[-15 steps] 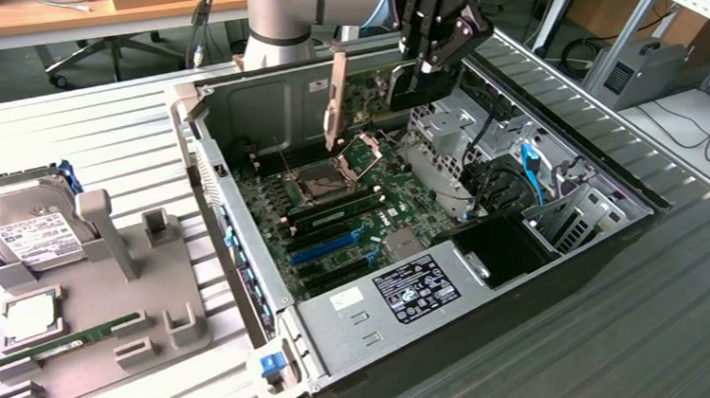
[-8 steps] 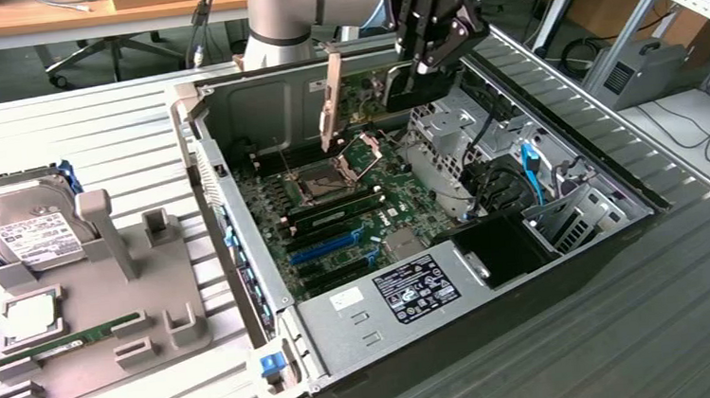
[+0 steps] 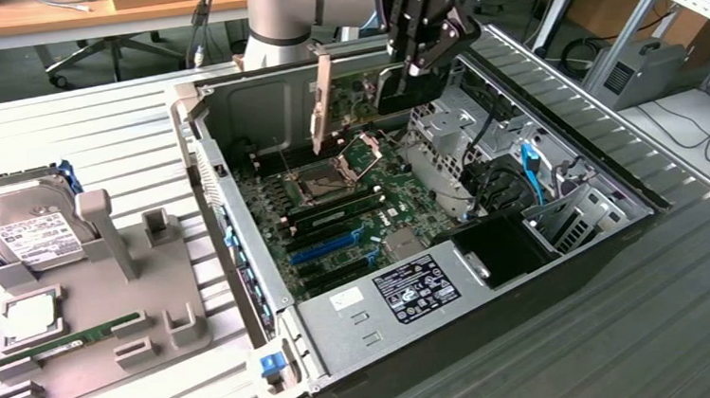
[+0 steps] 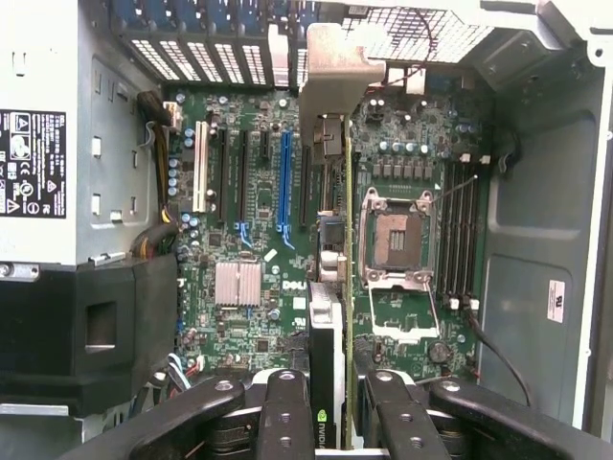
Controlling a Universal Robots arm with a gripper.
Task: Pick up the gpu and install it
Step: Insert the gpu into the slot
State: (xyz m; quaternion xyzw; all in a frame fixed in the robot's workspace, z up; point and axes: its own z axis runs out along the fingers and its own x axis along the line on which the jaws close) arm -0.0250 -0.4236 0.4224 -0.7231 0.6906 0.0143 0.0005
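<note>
My gripper (image 3: 420,59) hangs over the far end of the open computer case (image 3: 608,193), shut on the gpu (image 3: 394,91). The card is held on edge above the motherboard (image 3: 330,210), its dark board below my fingers and its pale metal bracket (image 3: 320,107) pointing down on the exterior view's left. In the wrist view the gpu (image 4: 326,345) runs edge-on away from my gripper (image 4: 335,407), with the bracket (image 4: 335,67) at the far end near the case's rear slots. It hovers between the blue expansion slot (image 4: 283,182) and the CPU socket (image 4: 395,235).
A grey parts tray (image 3: 102,361) on the exterior view's left holds a silver hard drive (image 3: 31,234), a CPU (image 3: 28,315) and a green RAM stick (image 3: 69,340). Inside the case are the power supply (image 3: 401,295), drive cages (image 3: 559,211) and cables (image 3: 531,171).
</note>
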